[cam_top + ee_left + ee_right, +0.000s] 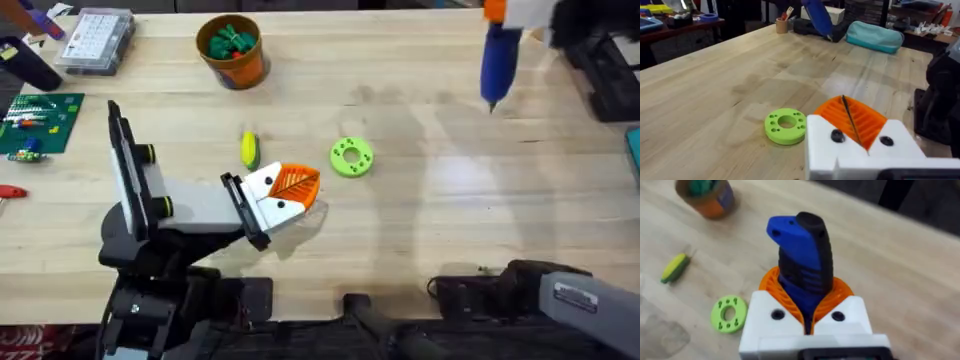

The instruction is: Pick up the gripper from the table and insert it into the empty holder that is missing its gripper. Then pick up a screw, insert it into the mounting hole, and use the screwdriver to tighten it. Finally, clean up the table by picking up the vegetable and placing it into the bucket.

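And there's the screwdriver [497, 62], up in the upper right of the overhead view, hanging tip-down above the table [450, 200] with its thin metal point clear of the wood. The right gripper [806, 292] has it clamped: in the right wrist view the orange ribbed pads [772, 287] hug the blue-and-black body from both sides. Over to the left arm now, lying low at the lower left of the overhead picture. The left gripper [852, 119] has its orange fingers pressed together along a thin dark seam, with nothing between them that I can see. It sits centre-left, just below the vegetable [249, 150]. That's one yellow piece with a green end, lying on bare wood and touching nothing. Just to its right lies one bright green ring [351, 157], flat on the table, close beside the left arm's orange tips. Containers next! One orange bucket [236, 62] stands upright at the top, left of centre, well apart from the vegetable, and it holds green pieces heaped inside. How many, I can't tell. One clear compartment box [96, 40] rests in the upper left corner, lid shut, its contents too small to make out. Below it, at the left edge, lies one green circuit board [42, 120].
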Controlling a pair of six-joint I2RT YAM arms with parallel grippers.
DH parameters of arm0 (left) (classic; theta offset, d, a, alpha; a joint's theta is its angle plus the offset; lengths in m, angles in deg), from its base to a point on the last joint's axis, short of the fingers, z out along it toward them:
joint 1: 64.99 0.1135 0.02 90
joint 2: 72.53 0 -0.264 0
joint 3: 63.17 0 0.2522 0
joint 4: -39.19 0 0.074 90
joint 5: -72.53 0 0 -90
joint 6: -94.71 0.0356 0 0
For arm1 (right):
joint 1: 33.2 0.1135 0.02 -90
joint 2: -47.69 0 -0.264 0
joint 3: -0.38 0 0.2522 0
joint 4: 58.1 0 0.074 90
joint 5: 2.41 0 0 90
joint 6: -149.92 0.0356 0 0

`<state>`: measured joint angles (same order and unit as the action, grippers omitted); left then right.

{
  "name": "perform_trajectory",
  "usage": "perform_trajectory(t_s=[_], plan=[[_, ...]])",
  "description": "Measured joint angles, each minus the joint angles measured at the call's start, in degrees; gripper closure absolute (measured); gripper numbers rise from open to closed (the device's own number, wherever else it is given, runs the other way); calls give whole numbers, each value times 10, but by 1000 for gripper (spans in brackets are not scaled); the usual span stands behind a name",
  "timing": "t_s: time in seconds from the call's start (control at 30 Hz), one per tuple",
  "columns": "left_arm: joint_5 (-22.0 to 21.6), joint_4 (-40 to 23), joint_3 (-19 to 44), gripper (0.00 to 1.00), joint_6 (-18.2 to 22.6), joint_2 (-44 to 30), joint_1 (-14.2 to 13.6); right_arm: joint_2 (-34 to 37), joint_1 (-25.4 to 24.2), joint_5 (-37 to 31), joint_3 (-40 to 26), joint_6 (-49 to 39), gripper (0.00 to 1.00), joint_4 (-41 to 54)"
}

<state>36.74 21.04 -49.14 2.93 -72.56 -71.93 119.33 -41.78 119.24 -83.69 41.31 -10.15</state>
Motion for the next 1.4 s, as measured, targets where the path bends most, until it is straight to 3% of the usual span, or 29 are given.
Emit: perform_trajectory(t_s=[0.27, 0.43, 0.67, 0.8, 1.13, 1.4], plan=[[0, 0, 0, 984, 0, 0, 0, -128, 0, 43, 0, 52, 960, -111], [0, 0, 0, 984, 0, 0, 0, -153, 0, 109, 0, 108, 961, -221], [0, 0, 0, 984, 0, 0, 0, -117, 4, 229, 1, 231, 961, -435], [0, 0, 0, 984, 0, 0, 0, -84, 30, 260, 1, 301, 959, -523], [0, 0, 0, 984, 0, 0, 0, -17, 142, 282, 2, 406, 960, -685], [0, 0, 0, 984, 0, 0, 0, 14, 203, 287, 2, 453, 960, -738]])
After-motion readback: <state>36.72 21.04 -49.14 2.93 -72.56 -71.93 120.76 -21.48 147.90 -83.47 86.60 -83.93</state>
